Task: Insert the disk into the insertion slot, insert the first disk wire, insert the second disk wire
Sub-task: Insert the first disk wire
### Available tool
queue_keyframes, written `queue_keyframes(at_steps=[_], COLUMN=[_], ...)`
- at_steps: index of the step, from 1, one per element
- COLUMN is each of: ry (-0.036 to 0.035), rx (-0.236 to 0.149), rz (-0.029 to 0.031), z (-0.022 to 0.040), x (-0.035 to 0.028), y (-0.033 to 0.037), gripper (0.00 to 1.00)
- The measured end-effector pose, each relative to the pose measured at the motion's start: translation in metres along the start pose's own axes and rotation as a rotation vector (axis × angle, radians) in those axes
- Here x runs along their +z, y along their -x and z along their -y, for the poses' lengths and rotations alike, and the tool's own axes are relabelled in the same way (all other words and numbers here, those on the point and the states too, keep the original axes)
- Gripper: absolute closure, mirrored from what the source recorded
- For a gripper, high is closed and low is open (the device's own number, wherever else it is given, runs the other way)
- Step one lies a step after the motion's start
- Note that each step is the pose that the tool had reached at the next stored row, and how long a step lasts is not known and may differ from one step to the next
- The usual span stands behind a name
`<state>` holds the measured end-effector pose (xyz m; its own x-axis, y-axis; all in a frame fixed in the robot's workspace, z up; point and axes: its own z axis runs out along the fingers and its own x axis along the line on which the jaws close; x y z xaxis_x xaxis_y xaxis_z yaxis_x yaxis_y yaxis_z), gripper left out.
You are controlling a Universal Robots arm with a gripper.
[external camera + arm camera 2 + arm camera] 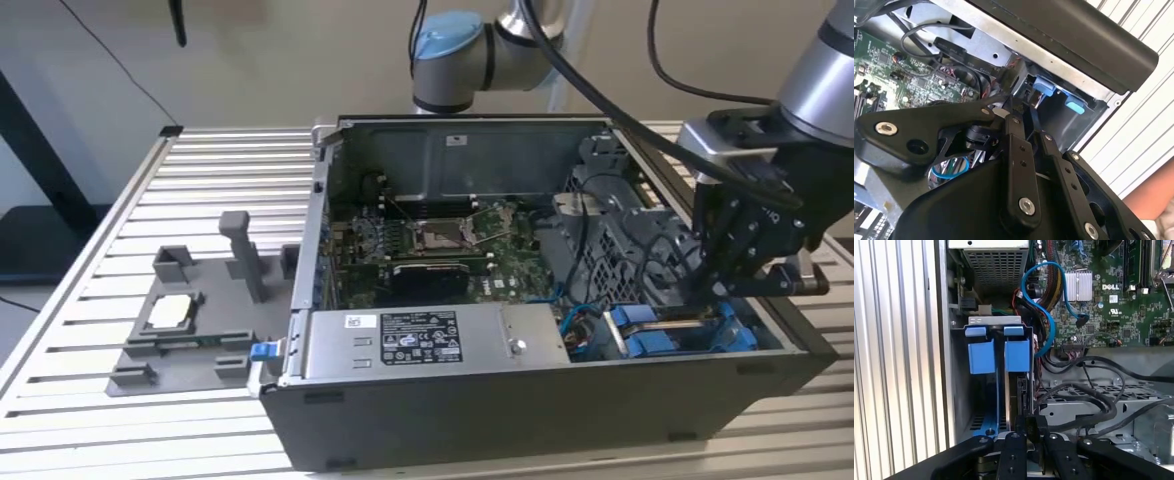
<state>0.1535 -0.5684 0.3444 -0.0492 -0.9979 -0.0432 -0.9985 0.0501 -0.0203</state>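
One silver-grey hard disk in its blue plastic carrier [1016,400] stands edge-on inside the narrow dark grey metal drive-cage slot [959,390], directly ahead of the hand [1031,427], long axis running away from it; the hand's fingertips sit nearly closed at the slot's near end
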Motion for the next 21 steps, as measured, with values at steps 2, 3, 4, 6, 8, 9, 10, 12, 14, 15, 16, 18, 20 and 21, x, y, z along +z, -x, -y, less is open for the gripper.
queue_keyframes(at_steps=[2,3,4,6,8,9,10,12,14,15,16,18,20,21], ry=[0.0,0.0,0.0,0.0,0.0,0.0,0.0,0.0,0.0,0.0,0.0,0.0001,0.0001,0.0001], rx=[0.0,0.0,0.0,0.0,0.0,0.0,0.0,0.0,0.0,0.0,0.0,0.0,0.0,0.0], rz=[-0.0001,-0.0001,0.0,0.0,-0.0002,-0.0003,-0.0001,0.0,-0.0002,-0.0002,-0.0001,-0.0002,0.0001,-0.0001], z=[0.0001,0.0001,0.0001,0.0001,0.0001,0.0004,0.0007,0.0011,0.0011,0.0011,0.0011,0.0012,0.0012,0.0012], x=[0.0018,0.0025,0.003,0.0041,0.0048,0.0049,0.0051,0.0052,0.0053,0.0055,0.0058,0.0062,0.007,0.0075], y=[-0.0001,-0.0001,-0.0001,-0.0002,-0.0002,-0.0002,-0.0002,-0.0001,-0.0002,-0.0002,-0.0003,-0.0004,-0.0004,-0.0004], gripper=[0.81,0.81,0.81,0.81,0.81,0.81,0.81,0.81,0.81,0.81,0.81,0.81,0.81,0.81])
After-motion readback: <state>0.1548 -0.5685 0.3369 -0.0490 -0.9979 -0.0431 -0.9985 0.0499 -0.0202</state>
